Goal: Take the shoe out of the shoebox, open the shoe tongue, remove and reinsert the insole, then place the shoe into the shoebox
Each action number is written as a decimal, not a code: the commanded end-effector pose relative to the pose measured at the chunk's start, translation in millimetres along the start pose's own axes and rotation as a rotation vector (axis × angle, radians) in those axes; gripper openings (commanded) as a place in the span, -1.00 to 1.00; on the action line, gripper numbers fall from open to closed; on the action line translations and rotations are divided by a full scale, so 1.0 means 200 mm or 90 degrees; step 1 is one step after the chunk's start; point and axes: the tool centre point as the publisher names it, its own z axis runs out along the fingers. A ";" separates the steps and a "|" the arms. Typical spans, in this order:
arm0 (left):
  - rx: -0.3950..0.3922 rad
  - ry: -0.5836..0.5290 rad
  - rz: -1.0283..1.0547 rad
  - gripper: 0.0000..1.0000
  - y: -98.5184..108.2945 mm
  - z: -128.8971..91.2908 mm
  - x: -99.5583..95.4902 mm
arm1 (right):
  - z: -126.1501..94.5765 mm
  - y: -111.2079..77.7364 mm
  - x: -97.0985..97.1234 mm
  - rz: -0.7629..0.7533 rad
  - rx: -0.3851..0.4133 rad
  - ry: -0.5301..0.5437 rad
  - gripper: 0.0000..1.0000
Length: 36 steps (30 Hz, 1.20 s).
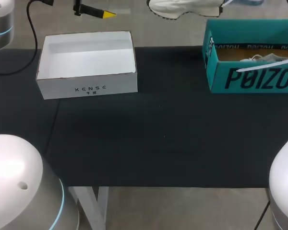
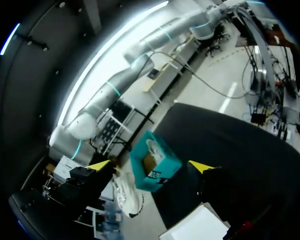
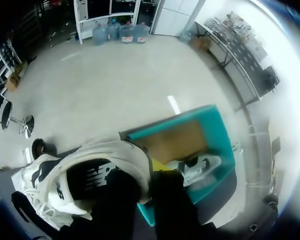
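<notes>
While your right pincer (image 3: 145, 175) clamps the shoe (image 3: 110, 152) clear of the shoebox (image 3: 216, 137), the left pincer (image 2: 149, 166) gapes empty. Removal looks done; tongue, insole, return remain.

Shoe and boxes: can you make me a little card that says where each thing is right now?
white shoe: in the air, held by the right gripper
teal shoebox: open, right side of the black table
second white shoe: inside the teal shoebox
white box: open, looks empty, left side of the table
left gripper: open, holding nothing
</notes>
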 end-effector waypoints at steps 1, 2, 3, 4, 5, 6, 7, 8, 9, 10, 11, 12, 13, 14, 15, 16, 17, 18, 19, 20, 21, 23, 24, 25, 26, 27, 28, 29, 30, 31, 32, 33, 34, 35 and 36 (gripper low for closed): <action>0.000 0.003 0.000 1.00 0.00 0.00 -0.01 | 0.01 0.02 -0.10 0.005 0.003 0.014 -1.00; 0.000 0.003 0.000 1.00 0.00 0.00 -0.01 | 0.02 0.03 -0.11 0.007 0.004 0.014 -1.00; 0.000 0.003 0.000 1.00 0.00 0.00 -0.01 | 0.04 0.04 -0.15 0.011 0.011 0.012 -1.00; 0.000 0.003 0.000 1.00 0.00 0.00 -0.01 | 0.05 0.04 -0.16 0.017 0.012 0.008 -1.00; 0.000 0.003 0.000 1.00 0.00 0.00 -0.01 | 0.07 0.05 -0.19 0.023 0.012 -0.003 -1.00; 0.000 0.003 0.000 1.00 0.00 0.00 -0.01 | 0.08 0.05 -0.21 0.031 0.012 -0.013 -1.00; 0.000 0.003 0.000 1.00 0.00 0.00 -0.01 | 0.09 0.06 -0.23 0.038 0.012 -0.021 -1.00; 0.000 0.003 0.000 1.00 0.00 0.00 -0.01 | 0.09 0.06 -0.26 0.043 0.012 -0.028 -1.00; 0.000 0.003 0.000 1.00 0.00 0.00 -0.01 | 0.10 0.06 -0.29 0.049 0.011 -0.035 -1.00; 0.000 0.003 0.000 1.00 0.00 0.00 -0.01 | 0.10 0.06 -0.32 0.052 0.012 -0.038 -1.00; 0.000 0.003 0.000 1.00 0.00 0.00 -0.01 | 0.11 0.05 -0.35 0.055 0.011 -0.043 -1.00; 0.000 0.003 0.000 1.00 0.00 0.00 -0.01 | 0.12 0.04 -0.38 0.056 0.008 -0.049 -1.00; 0.000 0.003 0.000 1.00 0.00 0.00 -0.01 | 0.13 0.03 -0.42 0.058 0.004 -0.054 -1.00; 0.000 0.003 0.000 1.00 0.00 0.00 -0.01 | 0.14 0.03 -0.44 0.059 0.003 -0.055 -1.00; 0.000 0.003 0.000 1.00 0.00 0.00 -0.01 | 0.16 0.03 -0.48 0.065 0.003 -0.063 -1.00; 0.000 0.003 0.000 1.00 0.00 0.00 -0.01 | 0.18 0.03 -0.52 0.076 0.009 -0.080 -1.00; 0.000 0.003 0.000 1.00 0.00 0.00 -0.01 | 0.19 0.03 -0.55 0.083 0.011 -0.088 -1.00; 0.000 0.003 0.000 1.00 0.00 0.00 -0.01 | 0.20 0.03 -0.59 0.095 0.017 -0.087 -1.00; 0.000 0.003 0.000 1.00 0.00 0.00 -0.01 | 0.21 0.03 -0.62 0.104 0.025 -0.084 -1.00; 0.000 0.003 0.000 1.00 0.00 0.00 -0.01 | 0.22 0.03 -0.66 0.113 0.029 -0.085 -1.00; 0.000 0.003 0.000 1.00 0.00 0.00 -0.01 | 0.22 0.02 -0.69 0.123 0.031 -0.086 -1.00; 0.000 0.003 0.000 1.00 0.00 0.00 -0.01 | 0.23 0.02 -0.76 0.138 0.044 -0.076 -1.00; 0.000 0.003 0.000 1.00 0.00 0.00 -0.01 | 0.25 0.02 -0.79 0.146 0.051 -0.077 -1.00; 0.000 0.003 0.000 1.00 0.00 0.00 -0.01 | 0.26 0.03 -0.81 0.153 0.054 -0.080 -1.00; 0.000 0.003 0.000 1.00 0.00 0.00 -0.01 | 0.27 0.03 -0.83 0.154 0.055 -0.081 -1.00; 0.000 0.003 0.000 1.00 0.00 0.00 -0.01 | 0.28 0.03 -0.85 0.152 0.054 -0.085 -1.00; 0.000 0.003 0.000 1.00 0.00 0.00 -0.01 | 0.28 0.03 -0.87 0.150 0.053 -0.088 -1.00; 0.000 0.003 0.000 1.00 0.00 0.00 -0.01 | 0.28 0.03 -0.88 0.146 0.051 -0.088 -1.00; 0.000 0.003 0.000 1.00 0.00 0.00 -0.01 | 0.29 0.03 -0.89 0.143 0.060 -0.091 -1.00; 0.000 0.003 0.000 1.00 0.00 0.00 -0.01 | 0.29 0.04 -0.90 0.146 0.058 -0.104 -1.00; 0.000 0.003 0.000 1.00 0.00 0.00 -0.01 | 0.29 0.04 -0.90 0.146 0.058 -0.104 -1.00; 0.000 0.003 0.000 1.00 0.00 0.00 -0.01 | 0.29 0.04 -0.90 0.146 0.058 -0.104 -1.00; 0.000 0.003 0.000 1.00 0.00 0.00 -0.01 | 0.29 0.04 -0.90 0.146 0.058 -0.104 -1.00; 0.000 0.003 0.000 1.00 0.00 0.00 -0.01 | 0.29 0.04 -0.90 0.146 0.058 -0.104 -1.00; 0.000 0.003 0.000 1.00 0.00 0.00 -0.01 | 0.29 0.04 -0.90 0.146 0.058 -0.104 -1.00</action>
